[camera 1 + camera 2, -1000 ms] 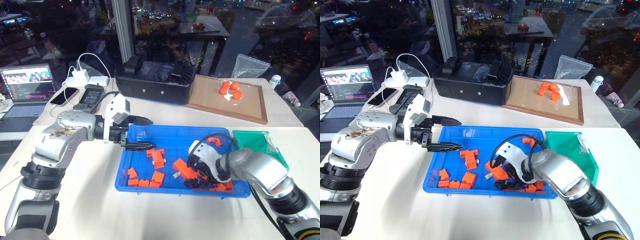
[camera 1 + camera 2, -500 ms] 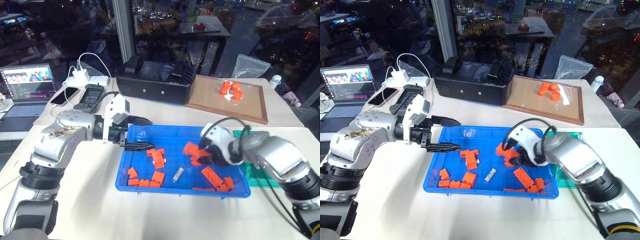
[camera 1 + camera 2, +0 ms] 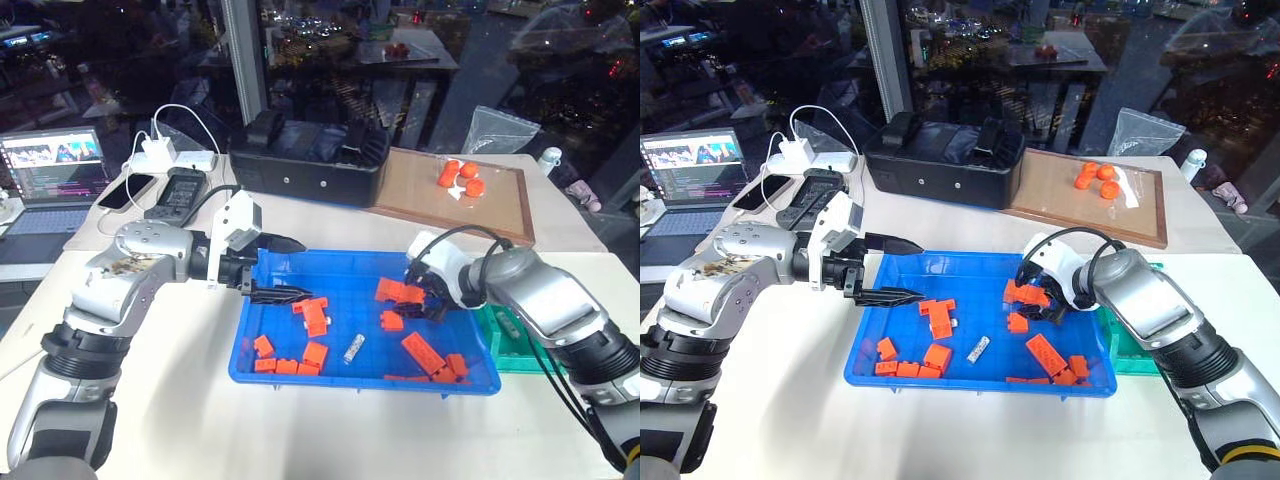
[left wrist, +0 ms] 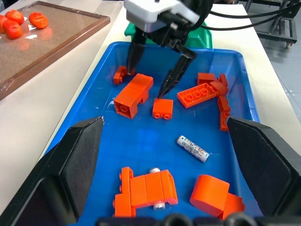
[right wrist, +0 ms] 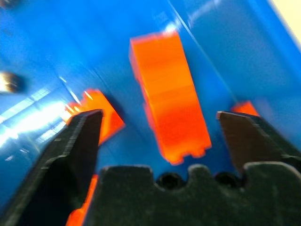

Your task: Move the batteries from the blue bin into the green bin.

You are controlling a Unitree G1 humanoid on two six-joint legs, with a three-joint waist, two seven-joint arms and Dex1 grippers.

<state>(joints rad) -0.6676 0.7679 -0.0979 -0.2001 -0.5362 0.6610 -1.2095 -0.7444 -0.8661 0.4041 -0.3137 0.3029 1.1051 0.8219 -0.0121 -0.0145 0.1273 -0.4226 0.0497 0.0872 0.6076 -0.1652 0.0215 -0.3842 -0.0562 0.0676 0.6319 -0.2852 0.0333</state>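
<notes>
Battery (image 3: pixel 354 349): one silvery cylinder is lying flat on the floor of the blue bin (image 3: pixel 300 262), near its front middle, long axis running diagonally from front-left to back-right; dark print is showing on its sleeve but cannot be read
Orange bricks (image 3: pixel 316 316): lying scattered around it across the bin
Right gripper (image 4: pixel 153 84): hanging over the bin's right half, fingers standing wide apart and gripping nothing, tips pointing down beside a long orange brick (image 4: pixel 134 94)
Left gripper (image 3: pixel 285 268): hovering at the bin's left rim, pointing across it, fingers spread and empty
Green bin (image 3: pixel 512 338): sitting just beside the blue bin's right end
</notes>
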